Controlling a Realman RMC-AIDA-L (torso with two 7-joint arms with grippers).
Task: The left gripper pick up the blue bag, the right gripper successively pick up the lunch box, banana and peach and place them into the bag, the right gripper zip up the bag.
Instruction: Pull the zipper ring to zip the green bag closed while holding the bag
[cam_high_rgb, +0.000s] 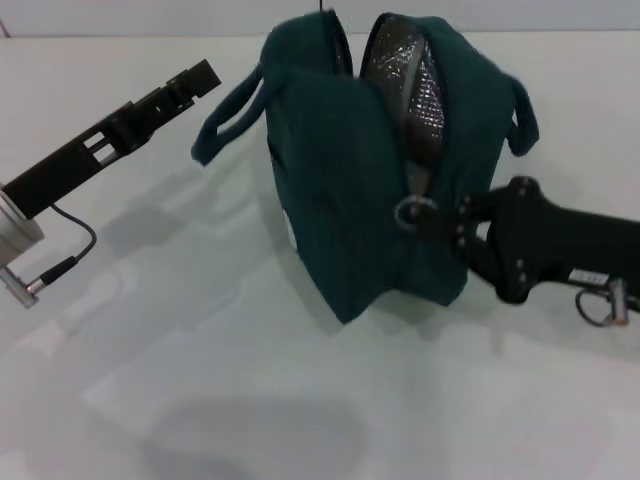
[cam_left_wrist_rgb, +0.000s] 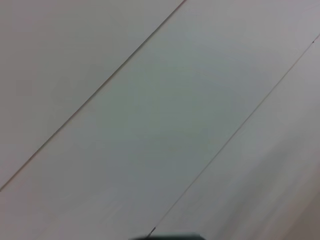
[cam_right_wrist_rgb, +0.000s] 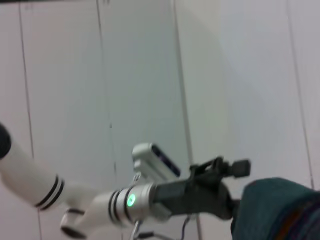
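Note:
The blue bag (cam_high_rgb: 360, 190) stands upright on the white table, its top partly unzipped so the silver lining (cam_high_rgb: 405, 80) shows. My right gripper (cam_high_rgb: 432, 216) reaches in from the right and is shut at the zipper's metal ring pull (cam_high_rgb: 409, 212) on the bag's front edge. My left gripper (cam_high_rgb: 203, 78) hovers at the bag's left, just above its loop handle (cam_high_rgb: 222, 120) and not touching it. The right wrist view shows the left gripper (cam_right_wrist_rgb: 235, 170) beside a corner of the bag (cam_right_wrist_rgb: 280, 210). The lunch box, banana and peach are out of view.
The white table (cam_high_rgb: 200, 400) spreads around the bag. A thin cable (cam_high_rgb: 70, 262) hangs from my left wrist. The left wrist view holds only pale panels with thin seams (cam_left_wrist_rgb: 100, 90).

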